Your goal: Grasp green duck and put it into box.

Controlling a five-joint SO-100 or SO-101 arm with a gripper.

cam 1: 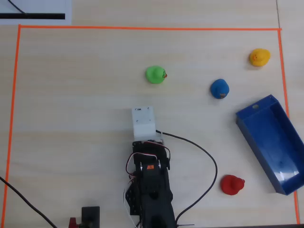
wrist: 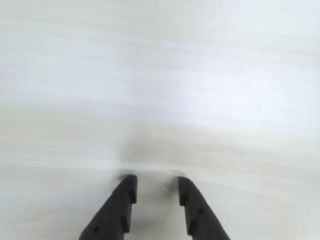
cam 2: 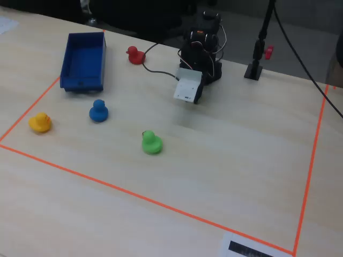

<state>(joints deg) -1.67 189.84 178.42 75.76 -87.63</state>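
Observation:
The green duck [cam 1: 155, 74] stands on the light wooden table, beak pointing right in the overhead view; it also shows in the fixed view [cam 2: 151, 142]. The box [cam 1: 266, 128] is a long dark blue tray, empty, at the right in the overhead view and at the far left in the fixed view [cam 2: 83, 56]. My gripper [wrist: 156, 182] is open and empty, its two dark fingers over bare table. In the overhead view it is hidden under the white wrist housing [cam 1: 143, 121], a short way below the green duck.
A blue duck [cam 1: 220, 89], a yellow duck [cam 1: 259, 57] and a red duck [cam 1: 232, 184] stand near the box. Orange tape [cam 1: 142, 28] frames the work area. A black cable [cam 1: 204, 156] loops right of the arm base.

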